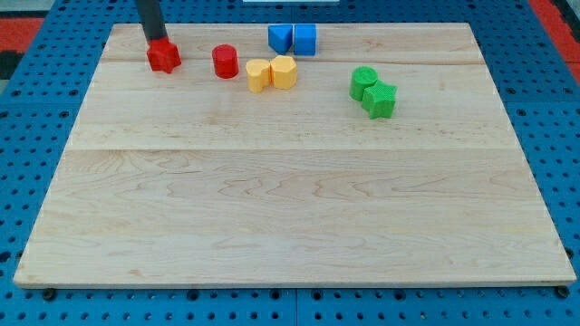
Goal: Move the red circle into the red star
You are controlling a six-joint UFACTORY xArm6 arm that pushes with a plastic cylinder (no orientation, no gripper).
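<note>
The red circle stands near the view's top, left of centre. The red star lies to its left, a small gap apart. My tip comes down from the view's top edge and ends right at the star's upper left side, seemingly touching it. The tip is well left of the red circle, with the star between them.
Two yellow blocks sit together just right of the red circle. Two blue blocks sit side by side at the top. Two green blocks sit together further right. The wooden board rests on a blue perforated base.
</note>
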